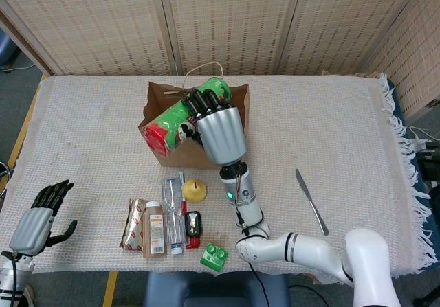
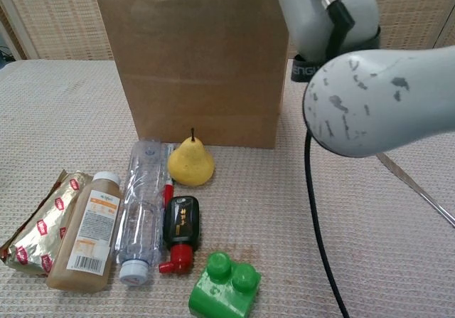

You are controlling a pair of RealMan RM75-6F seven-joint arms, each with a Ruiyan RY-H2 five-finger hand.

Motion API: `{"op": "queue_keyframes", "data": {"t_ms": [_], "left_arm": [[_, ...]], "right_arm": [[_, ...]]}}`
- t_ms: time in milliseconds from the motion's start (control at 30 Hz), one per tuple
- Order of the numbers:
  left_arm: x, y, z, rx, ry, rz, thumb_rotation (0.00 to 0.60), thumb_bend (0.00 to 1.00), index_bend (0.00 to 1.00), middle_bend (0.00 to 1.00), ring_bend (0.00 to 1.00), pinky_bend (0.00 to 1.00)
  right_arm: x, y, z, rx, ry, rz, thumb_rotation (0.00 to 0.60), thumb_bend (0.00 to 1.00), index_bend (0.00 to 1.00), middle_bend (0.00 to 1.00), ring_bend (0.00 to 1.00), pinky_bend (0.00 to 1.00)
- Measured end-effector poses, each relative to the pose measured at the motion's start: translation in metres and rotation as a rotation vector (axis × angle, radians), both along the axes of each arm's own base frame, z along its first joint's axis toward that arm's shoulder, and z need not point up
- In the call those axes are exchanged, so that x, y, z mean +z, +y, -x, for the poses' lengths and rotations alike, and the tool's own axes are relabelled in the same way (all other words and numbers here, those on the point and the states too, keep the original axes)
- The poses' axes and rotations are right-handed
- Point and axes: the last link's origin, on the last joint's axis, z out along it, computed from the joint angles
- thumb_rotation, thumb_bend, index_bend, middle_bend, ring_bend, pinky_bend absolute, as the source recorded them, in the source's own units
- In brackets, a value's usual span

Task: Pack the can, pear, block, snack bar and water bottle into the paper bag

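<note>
the right hand (image 1: 218, 132) has its fingers (image 1: 204, 101) clamped around the green can (image 1: 180, 115), which lies tilted over the open paper bag (image 1: 196, 149), red end poking out left of the fingertips. well below the fingers, the pear (image 2: 190, 163), water bottle (image 2: 141, 208), snack bar (image 2: 39, 222) and block (image 2: 225, 287) rest on the table (image 1: 344, 149). the left hand (image 1: 38, 219) sits apart, fingers spread and holding nothing.

Counts: 1 paper bag (image 1: 172, 152), 1 green can (image 1: 180, 115) w/ red lid, 1 yellow pear (image 1: 194, 190), 1 green block (image 1: 214, 256), 1 foil snack bar (image 1: 134, 223), 1 clear water bottle (image 1: 173, 212), 1 brown drink bottle (image 1: 154, 229), 1 small black bottle (image 1: 193, 223), 1 red pen (image 2: 168, 183), 1 knife (image 1: 311, 201). Robot hands: 2, left hand (image 1: 38, 215) & right hand (image 1: 218, 130).
</note>
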Motion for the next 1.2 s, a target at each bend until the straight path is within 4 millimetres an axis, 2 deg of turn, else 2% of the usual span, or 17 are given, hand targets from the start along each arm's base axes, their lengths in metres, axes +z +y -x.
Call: {"op": "queue_keyframes", "data": {"t_ms": [200, 333, 433, 500, 567, 667, 867, 1000, 1200], "left_arm": [[0.0, 0.0, 0.0, 0.0, -0.007, 0.009, 0.6, 0.37, 0.0, 0.0, 0.0, 0.05], [0.0, -0.001, -0.001, 0.001, -0.012, 0.017, 0.6, 0.37, 0.0, 0.0, 0.0, 0.05], [0.0, -0.002, -0.001, -0.001, -0.012, 0.019, 0.6, 0.37, 0.0, 0.0, 0.0, 0.05], [0.0, -0.002, -0.001, 0.0, -0.012, 0.02, 0.6, 0.37, 0.0, 0.0, 0.0, 0.05], [0.0, -0.002, -0.001, 0.001, -0.012, 0.021, 0.6, 0.37, 0.0, 0.0, 0.0, 0.05], [0.0, -0.001, -0.001, 0.002, -0.013, 0.019, 0.6, 0.37, 0.0, 0.0, 0.0, 0.05], [0.001, -0.002, -0.001, 0.003, -0.016, 0.018, 0.6, 0.37, 0.0, 0.0, 0.0, 0.05], [0.001, -0.001, 0.0, 0.005, -0.015, 0.016, 0.6, 0.37, 0.0, 0.0, 0.0, 0.05], [0.002, -0.001, 0.001, 0.007, -0.012, 0.011, 0.6, 0.37, 0.0, 0.0, 0.0, 0.05]], "right_arm": [[-0.014, -0.012, -0.002, -0.099, 0.02, -0.006, 0.6, 0.34, 0.74, 0.68, 0.69, 0.83], [-0.024, -0.016, 0.003, -0.173, 0.057, -0.015, 0.6, 0.34, 0.65, 0.67, 0.62, 0.8], [-0.03, -0.018, 0.008, -0.237, 0.101, -0.02, 0.6, 0.33, 0.48, 0.57, 0.49, 0.72], [-0.034, -0.019, 0.011, -0.274, 0.126, -0.032, 0.6, 0.25, 0.28, 0.41, 0.32, 0.63], [-0.037, -0.019, 0.012, -0.31, 0.153, -0.05, 0.6, 0.17, 0.14, 0.29, 0.22, 0.55], [-0.038, -0.017, 0.011, -0.335, 0.168, -0.084, 0.6, 0.11, 0.02, 0.19, 0.14, 0.47], [-0.034, -0.016, 0.01, -0.34, 0.166, -0.099, 0.6, 0.08, 0.0, 0.15, 0.09, 0.4], [-0.026, -0.012, 0.008, -0.309, 0.136, -0.099, 0.6, 0.08, 0.01, 0.15, 0.09, 0.4], [-0.009, 0.01, 0.007, -0.197, 0.073, -0.166, 0.6, 0.08, 0.14, 0.2, 0.19, 0.46]]}}
